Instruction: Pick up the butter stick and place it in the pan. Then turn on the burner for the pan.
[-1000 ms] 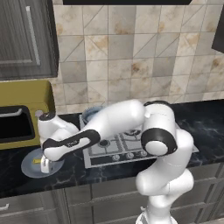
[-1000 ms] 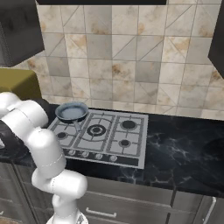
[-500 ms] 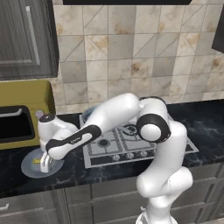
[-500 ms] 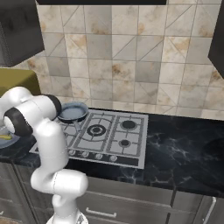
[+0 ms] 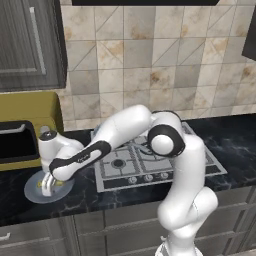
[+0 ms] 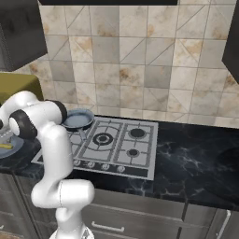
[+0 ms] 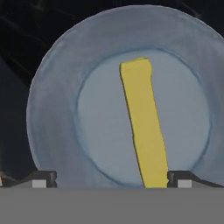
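Note:
The butter stick (image 7: 144, 127) is a pale-yellow bar lying on a flat round grey-blue plate (image 7: 48, 109) on the dark counter, left of the stove. My gripper (image 7: 111, 181) hangs open just above the plate, and the near end of the bar lies between the fingertips, close to the right one. From the left base view the gripper (image 5: 47, 186) points down over the plate (image 5: 31, 190). The butter stick (image 6: 5, 146) and plate (image 6: 13, 148) sit at the left edge of the right base view. The pan (image 6: 78, 119) stands on the stove's back-left burner, its dark handle toward the front.
A gas cooktop (image 6: 116, 144) with a row of knobs (image 5: 145, 178) along its front fills the counter's middle. An olive microwave with a dark door stands behind the plate. My arm stretches low across the cooktop's left side.
My arm has stretched further left and the hand has come down closer to the plate. The butter and the pan have not moved.

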You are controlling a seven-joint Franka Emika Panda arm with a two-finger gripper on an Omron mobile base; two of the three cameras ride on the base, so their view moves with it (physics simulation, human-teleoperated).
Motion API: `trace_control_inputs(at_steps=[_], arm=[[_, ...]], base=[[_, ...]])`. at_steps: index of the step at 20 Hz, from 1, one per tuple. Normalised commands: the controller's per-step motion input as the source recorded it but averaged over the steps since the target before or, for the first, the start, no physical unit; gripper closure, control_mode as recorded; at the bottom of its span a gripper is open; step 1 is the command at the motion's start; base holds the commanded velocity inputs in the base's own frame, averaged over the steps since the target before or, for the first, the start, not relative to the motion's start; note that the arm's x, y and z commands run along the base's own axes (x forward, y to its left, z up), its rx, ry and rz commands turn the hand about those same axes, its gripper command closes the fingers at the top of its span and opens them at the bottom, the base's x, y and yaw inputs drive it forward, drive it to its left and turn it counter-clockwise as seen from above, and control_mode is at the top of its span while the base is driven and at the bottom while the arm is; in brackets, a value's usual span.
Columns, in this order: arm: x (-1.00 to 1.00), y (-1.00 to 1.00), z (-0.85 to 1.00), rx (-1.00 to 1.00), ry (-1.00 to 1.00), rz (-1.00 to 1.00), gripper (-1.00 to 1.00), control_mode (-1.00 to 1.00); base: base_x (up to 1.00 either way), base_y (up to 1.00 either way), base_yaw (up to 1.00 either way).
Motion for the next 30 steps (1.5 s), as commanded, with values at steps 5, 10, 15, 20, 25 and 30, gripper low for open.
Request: trace_control_inputs(at_steps=[5, 10, 15, 20, 25, 30], arm=[[0.18, 0.02, -0.11, 0.00, 0.01, 0.00, -1.00, -1.00], [0.14, 0.00, -0.21, 0.00, 0.02, 0.01, -1.00, -1.00], [0.08, 0.00, -0.23, 0.00, 0.03, 0.01, -1.00, -1.00], [0.10, 0.01, -0.13, 0.00, 0.02, 0.01, -1.00, -1.00], [0.13, 0.06, -0.11, 0.00, 0.04, 0.01, -1.00, -1.00], [0.09, 0.06, -0.29, 0.00, 0.01, 0.00, 1.00, -1.00]], base=[[0.00, 0.00, 0.00], [0.00, 0.00, 0.00], [0.00, 0.00, 0.00], [0.00, 0.00, 0.00], [0.00, 0.00, 0.00], [0.00, 0.00, 0.00]])
